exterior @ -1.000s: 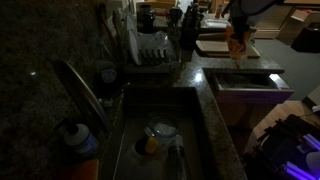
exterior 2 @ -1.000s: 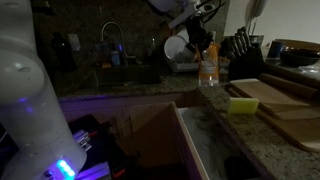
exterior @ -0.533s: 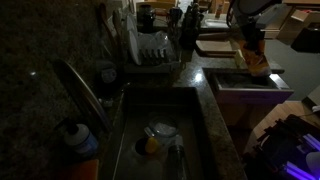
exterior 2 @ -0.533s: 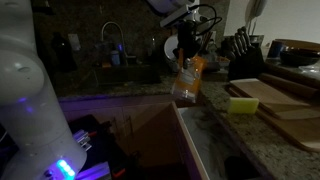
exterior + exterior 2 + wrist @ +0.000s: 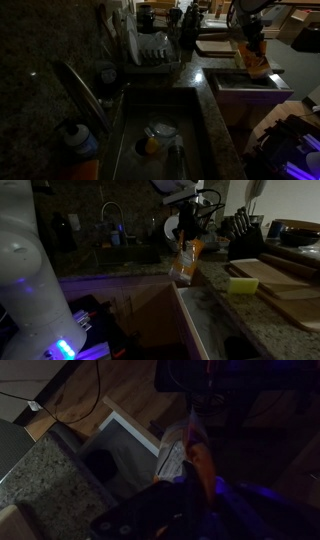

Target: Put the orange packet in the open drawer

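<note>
Your pincer (image 5: 187,236) grips the orange packet (image 5: 185,264) by its top above the open drawer (image 5: 228,80). If you release too near the counter (image 5: 250,320) edge, it may snag the rim.

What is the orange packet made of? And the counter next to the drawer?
The orange packet looks like thin, glossy plastic film: it hangs limp and shows pale glints. The counter looks like polished speckled stone, probably granite, though the dim light leaves that uncertain.

Dim, grainy views throughout; purple glow (image 5: 62,346) low down, wrist view blurred.
</note>
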